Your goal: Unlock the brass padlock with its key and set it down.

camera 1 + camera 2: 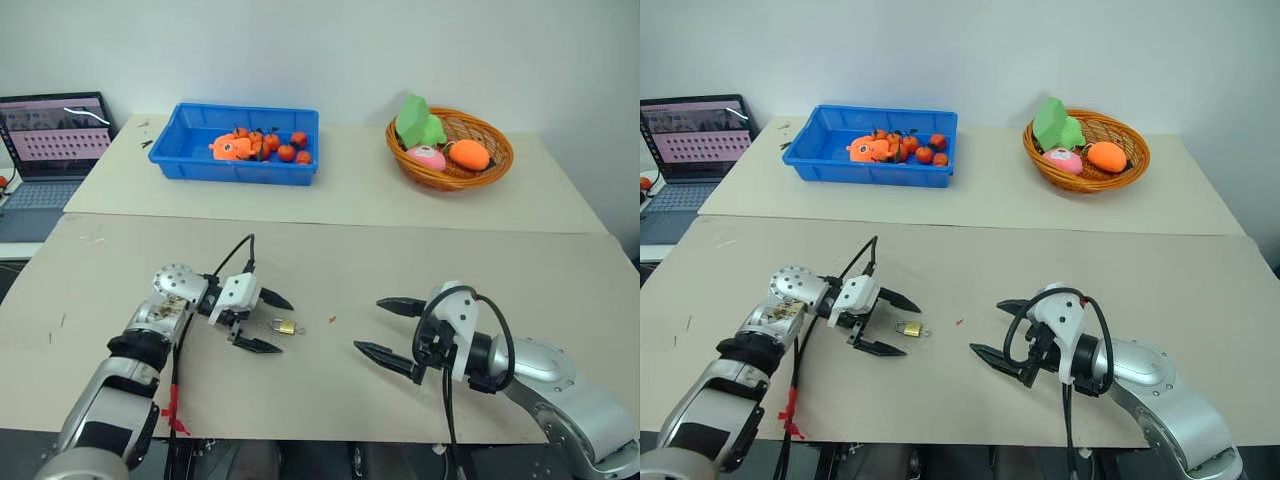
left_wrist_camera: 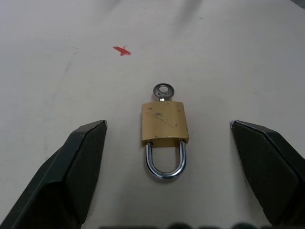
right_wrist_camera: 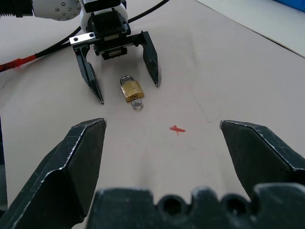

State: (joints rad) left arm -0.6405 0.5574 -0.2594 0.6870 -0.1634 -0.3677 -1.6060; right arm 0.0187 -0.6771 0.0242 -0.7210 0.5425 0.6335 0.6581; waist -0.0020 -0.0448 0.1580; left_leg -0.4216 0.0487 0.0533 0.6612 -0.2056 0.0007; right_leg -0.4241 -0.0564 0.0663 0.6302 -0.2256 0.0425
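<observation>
The left pincer [image 1: 262, 322] in the left eye view is spread wide around the brass padlock [image 1: 286, 326], which lies flat on the worktop [image 1: 520, 270]; the right pincer [image 1: 390, 327] hangs spread nearby, empty. The left wrist view shows the padlock between both fingers, untouched, shackle closed, the key [image 2: 163, 91] seated in its body. In the right wrist view, the same. Judged step: grasping the body; next, close squarely on it.

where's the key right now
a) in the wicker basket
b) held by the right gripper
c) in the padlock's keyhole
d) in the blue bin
c: the key sticks out of the brass padlock body, at the end opposite the shackle, lying on the table between the open left gripper fingers.
</observation>
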